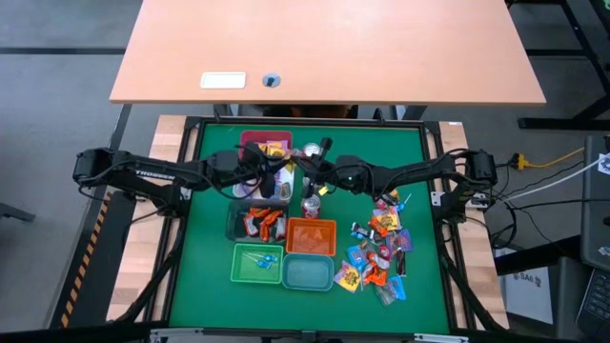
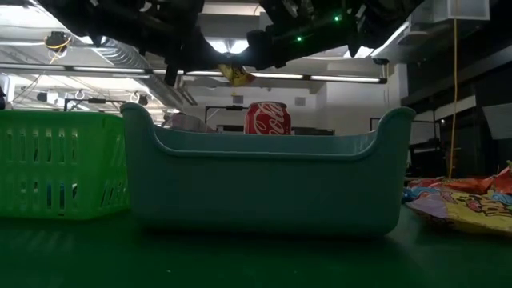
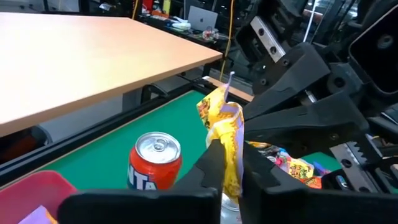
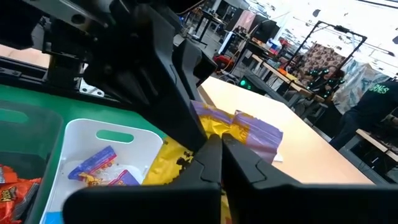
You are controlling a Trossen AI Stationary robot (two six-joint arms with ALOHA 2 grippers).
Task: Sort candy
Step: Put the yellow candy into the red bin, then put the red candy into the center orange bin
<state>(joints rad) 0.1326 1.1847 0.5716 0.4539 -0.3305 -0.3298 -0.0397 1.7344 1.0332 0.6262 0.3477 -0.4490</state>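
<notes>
**Inspector A:** Yellow wrapped candy [image 3: 222, 134] is held in the air above the white bin [image 4: 102, 158]. Left pincer [image 3: 227, 168] has its fingers together on the lower part of the wrapper. Right pincer [image 4: 221, 155] is clamped on the same piece from the other side. Both meet just above the red can [image 1: 311, 205] at the middle of the green table [image 1: 210, 286].

**Inspector B:** Two grips on one crinkly wrapper. What is the hazard?

**Inspector A:** Tearing, in my judgement. If either arm pulls away while the other is clamped, the wrapper may split or slip free. A dropped piece could land in the white bin beside sweets of another kind, or strike the red can and tip it.

**Inspector B:** And the remaining stock?

**Inspector A:** Mixed pile of candy [image 1: 381, 257] lies to the right of the red can, well apart from it. Most of the sorting looks undone. Arms are crowded above the can, so a careless release could also bring the fingers against each other.
</notes>
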